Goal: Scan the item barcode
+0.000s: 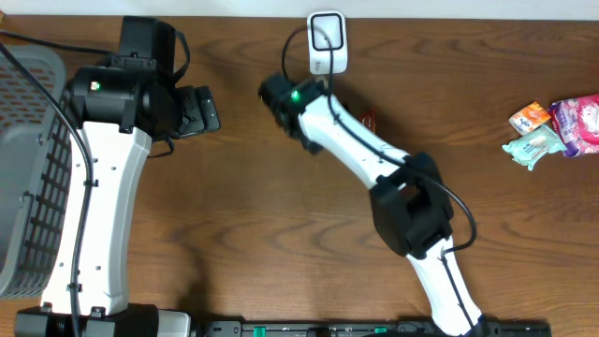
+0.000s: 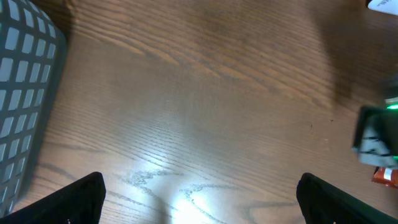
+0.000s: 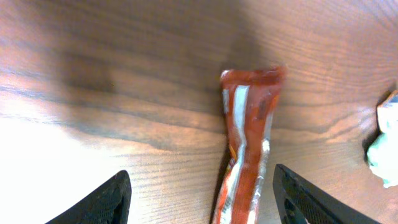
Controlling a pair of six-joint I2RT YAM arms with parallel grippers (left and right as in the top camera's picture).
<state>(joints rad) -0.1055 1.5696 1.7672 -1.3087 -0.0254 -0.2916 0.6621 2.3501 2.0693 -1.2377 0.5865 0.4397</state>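
Observation:
The item, a red and white packet [image 3: 245, 143], lies lengthwise on the wooden table between the fingers of my right gripper [image 3: 202, 176]. That gripper is open, and the packet is nearer its right finger, touching neither finger. From overhead only a sliver of the packet [image 1: 369, 120] shows beside the right arm, just below the white scanner [image 1: 328, 42] at the table's far edge. My left gripper [image 2: 200, 182] is wide open over bare wood, and in the overhead view the left gripper [image 1: 201, 110] is to the left of the scanner, holding nothing.
A grey mesh basket [image 1: 28, 168] stands along the left edge of the table, and the basket [image 2: 25, 93] also fills the left of the left wrist view. Several small snack packets [image 1: 552, 126] lie at the far right. A pale green wrapper [image 3: 384, 146] shows at the right.

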